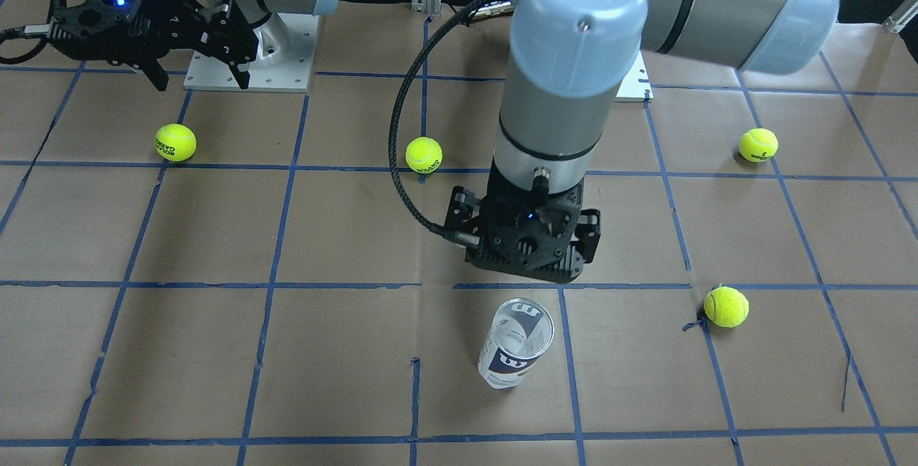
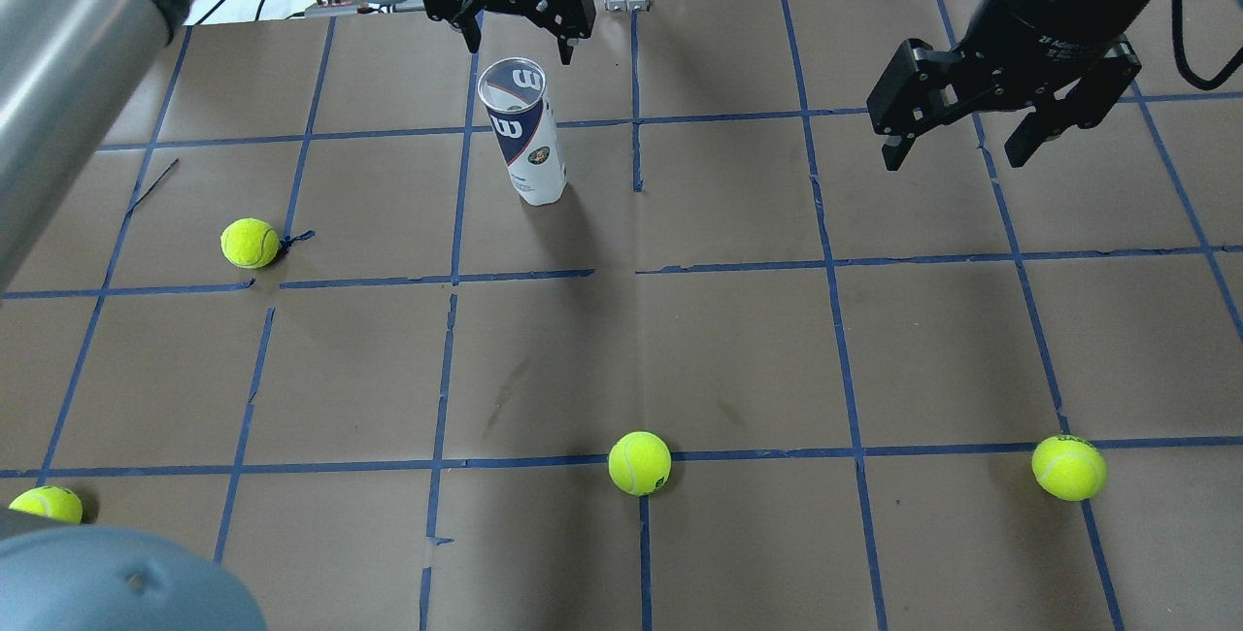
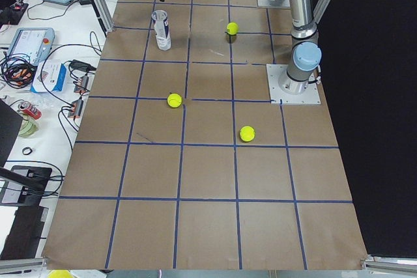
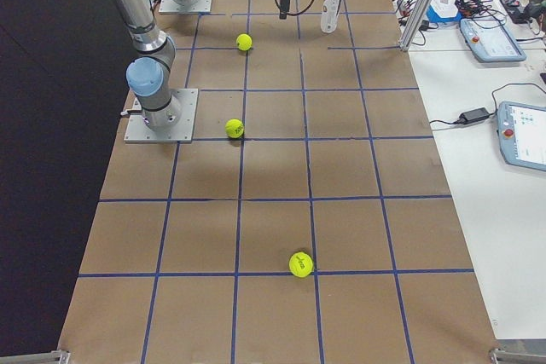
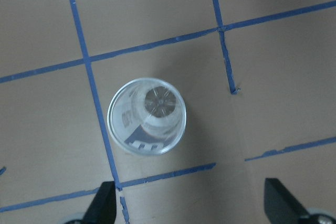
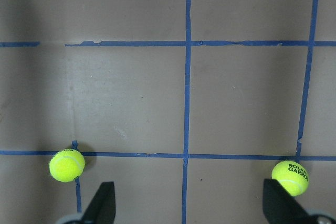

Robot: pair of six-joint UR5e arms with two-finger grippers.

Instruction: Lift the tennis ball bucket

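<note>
The tennis ball bucket [image 2: 524, 131] is a clear tube with a white and dark-blue "W" label. It stands upright, open and empty on the brown table, and also shows in the front view [image 1: 515, 344]. My left gripper [image 2: 520, 47] is open and hovers above and just beyond it, touching nothing. In the left wrist view the bucket [image 5: 147, 124] lies ahead of the open fingers [image 5: 105, 203], left of centre. My right gripper [image 2: 957, 157] is open and empty, high over the table's right side.
Several yellow-green tennis balls lie loose on the table: one left of the bucket [image 2: 251, 243], one near the middle front [image 2: 639, 463], one at front right [image 2: 1068, 467], one at front left [image 2: 47, 505]. Blue tape lines grid the table.
</note>
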